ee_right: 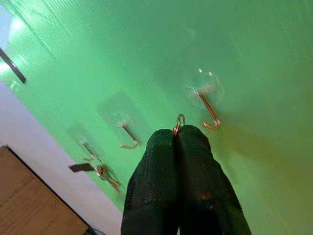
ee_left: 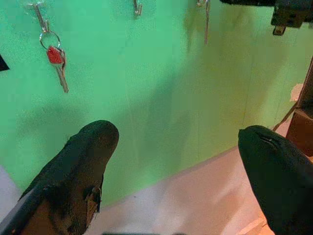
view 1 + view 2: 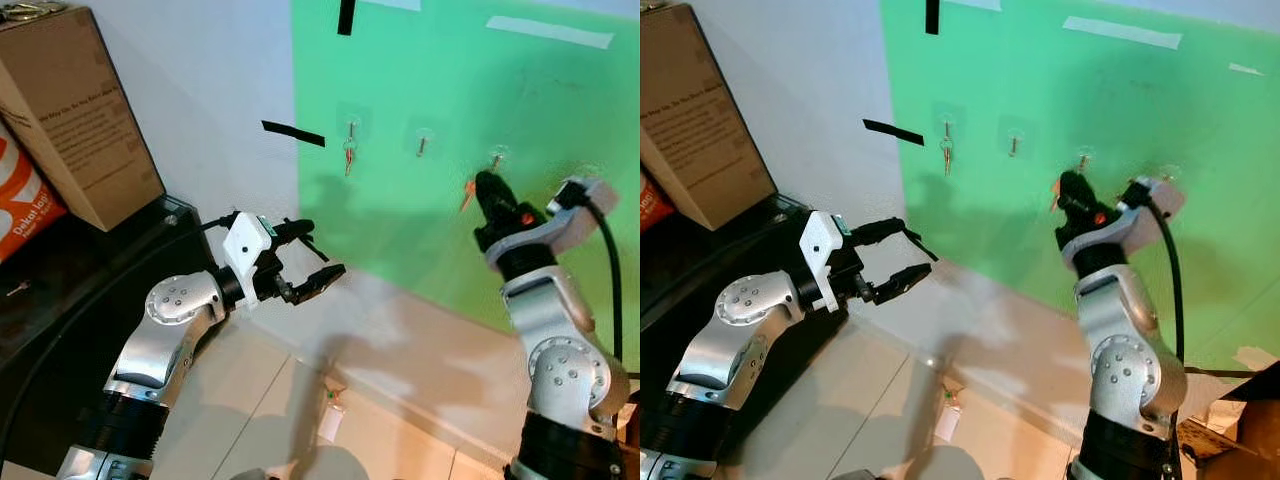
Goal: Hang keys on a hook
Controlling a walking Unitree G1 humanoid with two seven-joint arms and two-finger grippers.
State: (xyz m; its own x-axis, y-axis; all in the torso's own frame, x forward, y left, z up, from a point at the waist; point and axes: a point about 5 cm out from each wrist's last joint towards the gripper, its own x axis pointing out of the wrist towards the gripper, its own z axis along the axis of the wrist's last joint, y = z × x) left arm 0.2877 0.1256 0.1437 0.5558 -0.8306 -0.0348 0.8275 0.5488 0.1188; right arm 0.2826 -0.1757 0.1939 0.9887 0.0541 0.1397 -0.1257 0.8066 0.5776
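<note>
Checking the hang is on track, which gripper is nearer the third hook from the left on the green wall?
Right. The right gripper is raised just below that third hook, pinching a key ring. The left gripper hangs open, low and off toward the white wall.

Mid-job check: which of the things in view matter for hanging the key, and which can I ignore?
Part of the job:
- right gripper, shut on the key ring
- hooks on the green wall; nearest one
- red key already hanging on a hook

Just lying about:
- left gripper, open and holding nothing
- cardboard box
- black tape strip
- dark cabinet
</note>
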